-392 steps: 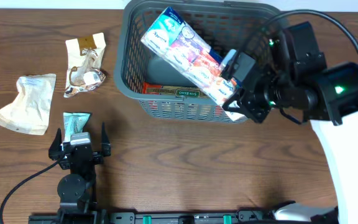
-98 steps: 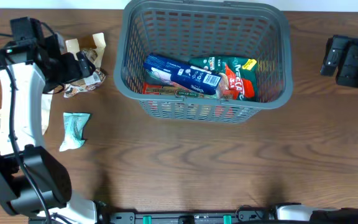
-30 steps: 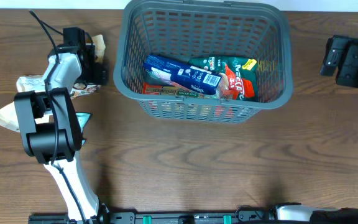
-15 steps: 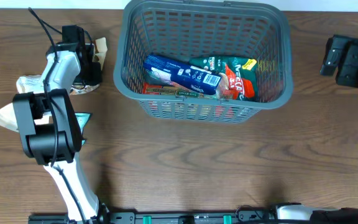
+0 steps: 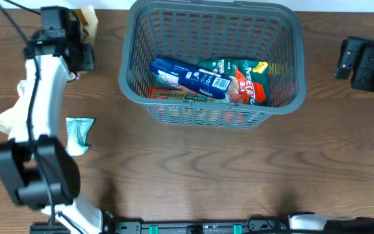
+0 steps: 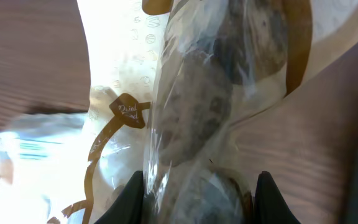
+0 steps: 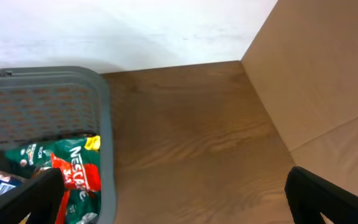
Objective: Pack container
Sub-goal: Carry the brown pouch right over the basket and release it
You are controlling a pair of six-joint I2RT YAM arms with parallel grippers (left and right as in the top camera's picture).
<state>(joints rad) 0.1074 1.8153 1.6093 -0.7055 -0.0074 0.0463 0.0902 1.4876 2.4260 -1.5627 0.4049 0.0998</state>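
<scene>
While the left end effector (image 6: 199, 193) pinches the soft, probably fragile cookie packet (image 6: 191, 93) at one end, the stiff container (image 5: 127, 78) looks best held by its rim, and the right end effector (image 7: 173, 196) stands wide.

We read only white lettering beginning "NES" on the red-and-green packet (image 7: 73, 163) in the container (image 5: 124, 71); script on the cookie bag (image 6: 197, 93)'s brown tag (image 6: 129, 113) is illegible.

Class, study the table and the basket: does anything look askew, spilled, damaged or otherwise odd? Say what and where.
Nothing is spilled or broken. In the container, the blue packet lies slanted across the other packets. Left of it, a cream pouch on the table looks creased.
</scene>
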